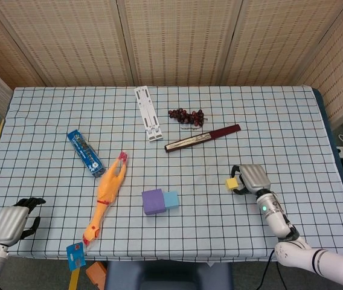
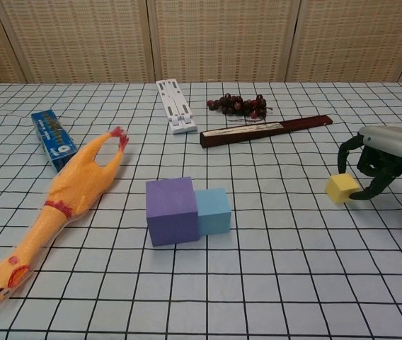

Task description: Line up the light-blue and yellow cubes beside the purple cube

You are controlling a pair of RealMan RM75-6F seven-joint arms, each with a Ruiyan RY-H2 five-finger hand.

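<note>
Half done: light-blue cube touches purple cube mid-table near the front edge. Our right hand curls around yellow cube toward the right edge; we can't confirm grip. Left hand idle, curled, empty.

place: lab test booth | evidence: grid-cloth table; woven screen panels behind

The purple cube sits flat on the checked cloth just left of centre in the chest view, the largest of the three. The smaller light-blue cube lies flush against its right side, touching it. The small yellow cube is well apart at mid-right of the frame, slightly turned against the grid lines, with dark fingers curved about its right side.
</note>
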